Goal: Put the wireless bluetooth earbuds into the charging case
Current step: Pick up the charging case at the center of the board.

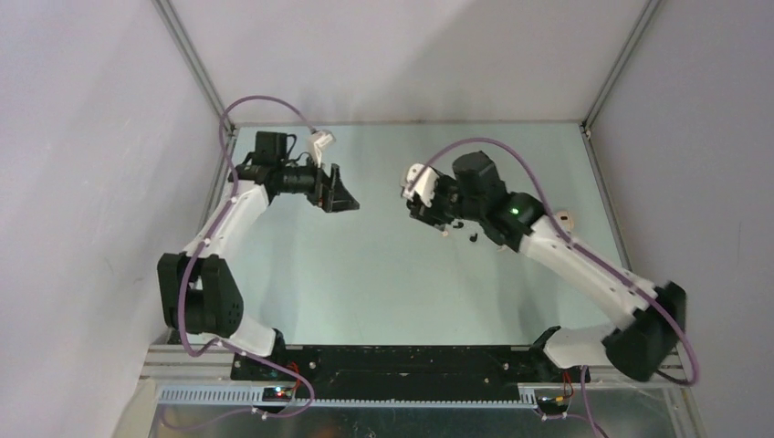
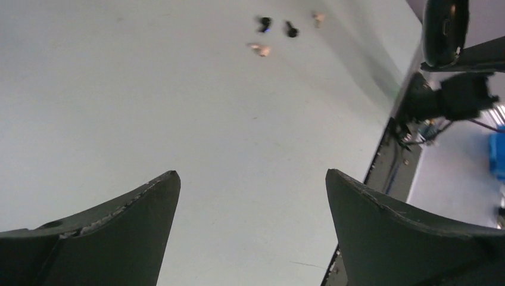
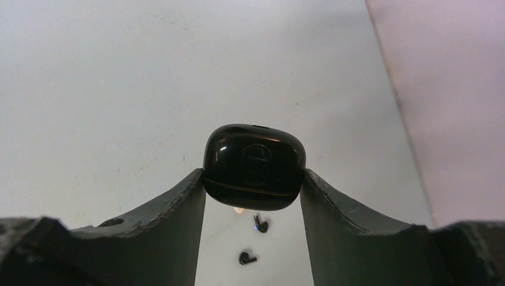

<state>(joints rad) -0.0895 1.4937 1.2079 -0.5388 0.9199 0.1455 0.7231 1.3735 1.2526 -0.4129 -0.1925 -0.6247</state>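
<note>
The glossy black charging case (image 3: 254,167), its lid seemingly closed, is pinched by its sides between the two fingers of the right claw (image 3: 253,174) and held clear above the desk (image 3: 119,89). Below it, two black earbuds (image 2: 291,29) and two off-white earbuds (image 2: 259,49) lie loose in a small cluster on the desk. The left claw (image 2: 251,176) hangs spread and empty, well apart from them.

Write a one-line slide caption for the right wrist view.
Right gripper grips a glossy black charging case; two black earbuds lie on the table below.
</note>
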